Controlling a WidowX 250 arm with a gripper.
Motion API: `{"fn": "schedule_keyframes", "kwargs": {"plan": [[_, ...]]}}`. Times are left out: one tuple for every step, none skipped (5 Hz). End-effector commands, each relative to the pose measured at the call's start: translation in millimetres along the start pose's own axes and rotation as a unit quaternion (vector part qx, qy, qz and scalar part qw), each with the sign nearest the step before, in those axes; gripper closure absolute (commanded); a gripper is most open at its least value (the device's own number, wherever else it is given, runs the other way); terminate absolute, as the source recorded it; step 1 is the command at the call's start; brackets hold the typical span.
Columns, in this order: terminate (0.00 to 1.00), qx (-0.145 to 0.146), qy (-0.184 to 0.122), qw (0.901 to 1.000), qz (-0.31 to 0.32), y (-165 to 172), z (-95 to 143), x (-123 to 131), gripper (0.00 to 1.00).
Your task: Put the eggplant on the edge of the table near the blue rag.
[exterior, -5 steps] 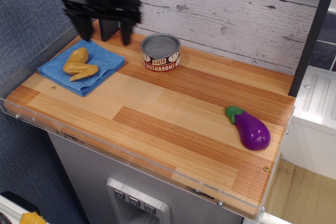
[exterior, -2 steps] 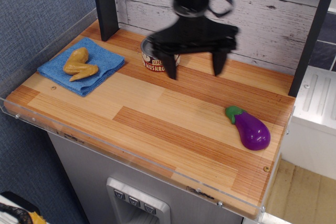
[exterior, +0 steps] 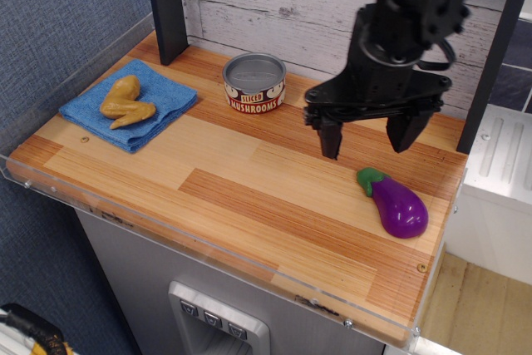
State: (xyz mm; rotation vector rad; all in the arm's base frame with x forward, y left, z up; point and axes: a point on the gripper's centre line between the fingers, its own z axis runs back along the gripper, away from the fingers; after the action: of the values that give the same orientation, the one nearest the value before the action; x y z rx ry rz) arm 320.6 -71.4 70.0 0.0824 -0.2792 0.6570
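The purple eggplant (exterior: 397, 204) with a green stem cap lies on the wooden table (exterior: 249, 197) near its right edge. My black gripper (exterior: 366, 140) hangs open and empty just above and behind the eggplant, its fingers spread wide, one fingertip (exterior: 331, 145) left of the stem. The blue rag (exterior: 129, 104) lies flat at the table's far left, with a tan chicken-wing toy (exterior: 125, 99) on top of it.
A mushroom can (exterior: 254, 81) stands at the back middle of the table. A black post (exterior: 165, 6) rises at the back left and another (exterior: 490, 56) at the right. A clear plastic rim (exterior: 208, 243) runs along the front edge.
My gripper has swept from above the rag at the far left, past the can, to the right side above the eggplant. The objects have not moved.
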Motion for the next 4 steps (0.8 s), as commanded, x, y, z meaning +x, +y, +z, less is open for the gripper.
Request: {"fn": "schedule_keyframes", "kwargs": {"plan": [[0.00,-0.034,0.023,0.9983,0.042,-14,-10,6,0.00],[0.00,-0.051,0.017,0.9968,0.060,-21,-13,4,0.00],[0.00,-0.033,0.026,0.9966,0.071,-27,-18,-2,0.00],[0.00,-0.024,0.077,0.9952,0.055,-33,-29,-7,0.00]]}}
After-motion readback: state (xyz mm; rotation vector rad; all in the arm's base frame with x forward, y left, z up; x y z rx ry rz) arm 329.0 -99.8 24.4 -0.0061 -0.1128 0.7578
